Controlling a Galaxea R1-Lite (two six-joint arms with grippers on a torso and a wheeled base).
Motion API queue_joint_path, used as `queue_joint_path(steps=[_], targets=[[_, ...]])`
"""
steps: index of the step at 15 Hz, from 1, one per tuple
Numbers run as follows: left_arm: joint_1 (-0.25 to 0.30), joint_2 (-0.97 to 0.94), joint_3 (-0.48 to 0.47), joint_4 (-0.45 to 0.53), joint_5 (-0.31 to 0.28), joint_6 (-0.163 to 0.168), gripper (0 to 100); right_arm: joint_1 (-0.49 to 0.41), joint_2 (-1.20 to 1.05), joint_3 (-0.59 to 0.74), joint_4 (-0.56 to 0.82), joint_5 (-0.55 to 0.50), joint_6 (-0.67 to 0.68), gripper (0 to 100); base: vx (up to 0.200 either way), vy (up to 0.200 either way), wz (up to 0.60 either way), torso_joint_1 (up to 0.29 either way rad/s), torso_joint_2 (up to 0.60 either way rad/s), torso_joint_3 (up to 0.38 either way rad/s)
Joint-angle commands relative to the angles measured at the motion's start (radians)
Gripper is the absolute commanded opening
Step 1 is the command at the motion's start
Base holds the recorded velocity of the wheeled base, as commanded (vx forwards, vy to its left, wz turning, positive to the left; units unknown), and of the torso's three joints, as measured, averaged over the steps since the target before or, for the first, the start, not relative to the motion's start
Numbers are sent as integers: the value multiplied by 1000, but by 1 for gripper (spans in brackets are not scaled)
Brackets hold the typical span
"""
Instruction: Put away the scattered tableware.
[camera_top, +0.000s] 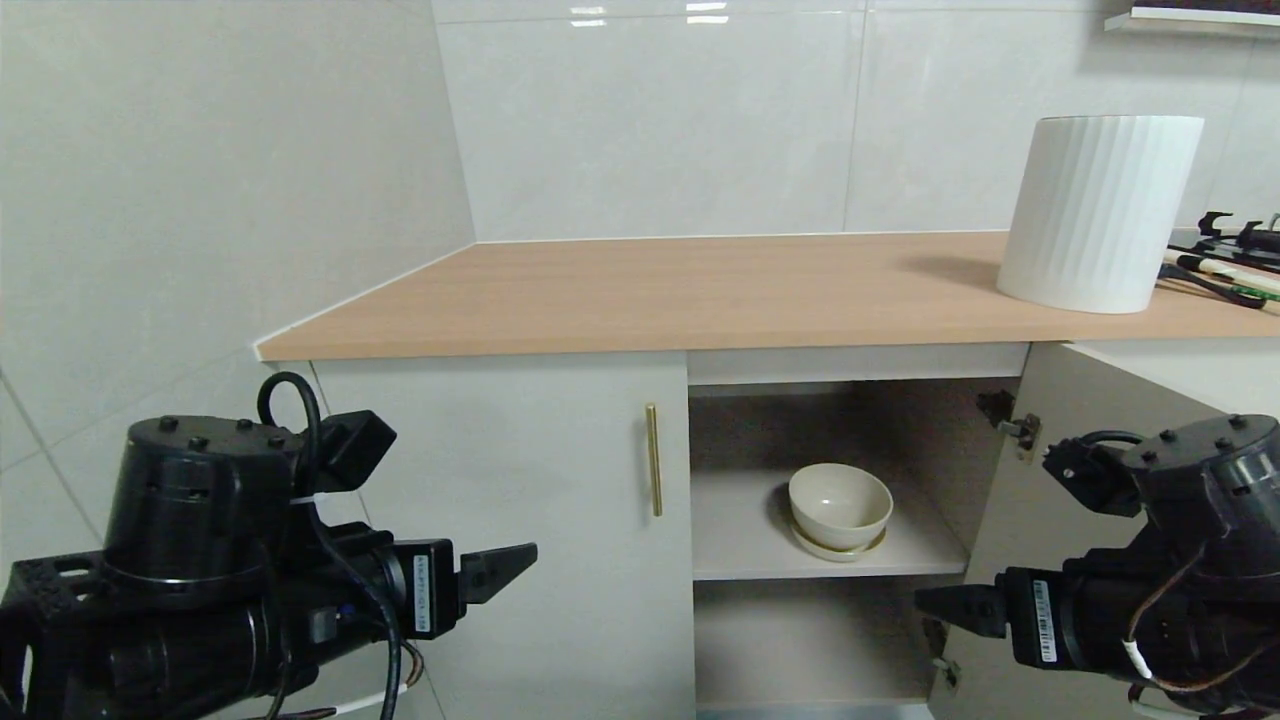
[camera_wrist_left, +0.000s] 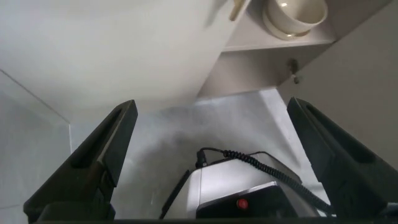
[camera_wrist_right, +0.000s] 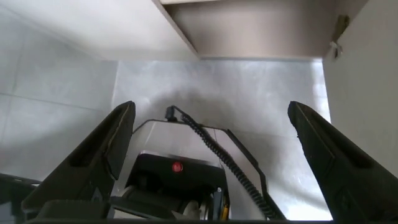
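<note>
From the head view, my left gripper (camera_top: 520, 560) and right gripper (camera_top: 930, 605) both sit low in front of the cupboard, tips turned toward each other, and I hold neither on anything. Above and beyond the gap between them, the bowl (camera_top: 840, 505) stands upright on a plate (camera_top: 838, 550) on the shelf (camera_top: 730, 545), nearer my right gripper than my left. Stacked like that, the pair takes one spot and looks stowed. The open door (camera_top: 1010, 540) hangs just behind my right gripper, which I judge is placed to swing it shut. Well above that gripper, on the countertop (camera_top: 650, 290), some dark-handled utensils (camera_top: 1225, 265) lie beside a white ribbed container (camera_top: 1100, 210); what they are I cannot tell. In the left wrist view, my left gripper (camera_wrist_left: 211, 106) is spread wide and empty, with the bowl (camera_wrist_left: 295, 15) well ahead of it on the shelf (camera_wrist_left: 273, 45) and the closed door's brass handle (camera_wrist_left: 236, 9) just beside that. In the right wrist view, my right gripper (camera_wrist_right: 211, 109) is equally wide and empty, with the open door (camera_wrist_right: 367, 81) close off one finger.
</note>
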Motion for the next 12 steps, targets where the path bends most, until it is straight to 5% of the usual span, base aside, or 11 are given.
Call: queue_joint_path(steps=[1, 12], targets=[[-3, -18, 2, 0, 0, 0, 100, 2, -13, 1, 0, 0, 0, 100, -200, 0, 0, 2, 2, -2], [-10, 9, 2, 0, 1, 1, 100, 16, 23, 21, -3, 0, -1, 100, -200, 0, 0, 1, 1, 5]])
